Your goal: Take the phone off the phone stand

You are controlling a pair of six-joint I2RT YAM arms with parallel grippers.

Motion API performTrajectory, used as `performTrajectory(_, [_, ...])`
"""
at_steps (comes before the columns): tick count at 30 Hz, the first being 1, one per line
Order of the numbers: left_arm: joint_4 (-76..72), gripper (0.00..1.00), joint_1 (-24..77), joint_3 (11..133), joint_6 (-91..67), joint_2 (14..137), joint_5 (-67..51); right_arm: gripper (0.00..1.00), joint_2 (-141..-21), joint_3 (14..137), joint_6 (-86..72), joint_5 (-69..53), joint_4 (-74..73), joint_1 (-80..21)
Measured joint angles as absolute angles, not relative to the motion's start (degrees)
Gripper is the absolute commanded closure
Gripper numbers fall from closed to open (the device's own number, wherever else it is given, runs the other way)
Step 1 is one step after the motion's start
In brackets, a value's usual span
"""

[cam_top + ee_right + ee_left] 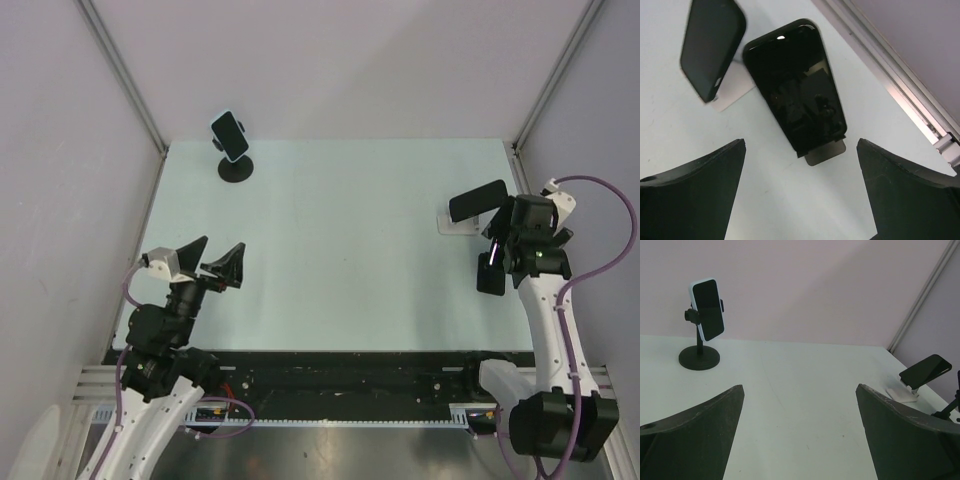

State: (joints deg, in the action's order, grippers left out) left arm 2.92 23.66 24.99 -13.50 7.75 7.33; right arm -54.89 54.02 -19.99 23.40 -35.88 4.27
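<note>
A white-edged phone (229, 135) (707, 309) is clamped upright on a black round-based phone stand (236, 170) (699, 358) at the far left. At the right, a dark phone (477, 201) (710, 45) leans on a white stand (458, 224) (732, 92). Beside it a glossy black phone (795, 100) rests on a grey stand (827, 152). My right gripper (801, 142) (510, 250) hangs open just above and short of the glossy phone, touching nothing. My left gripper (212, 258) (800, 386) is open and empty at the near left, far from the black stand.
An aluminium frame rail (900, 75) runs along the table's right edge close to the right arm. Pale walls enclose the table (340, 250) on the left, back and right. The dark phone (925, 371) and white stand (901, 394) show at the right of the left wrist view.
</note>
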Motion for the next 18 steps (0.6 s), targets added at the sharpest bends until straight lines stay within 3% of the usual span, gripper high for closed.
performTrajectory(9, [3.3,0.0,25.8,25.0,-13.4,7.7,7.3,0.0,-62.1,54.0,-18.4,15.3,-29.3,15.1])
performTrajectory(18, [3.6,0.0,26.3,25.0,-13.0,7.9,7.3,0.0,-67.8,54.0,-10.4,7.0,-21.9,16.7])
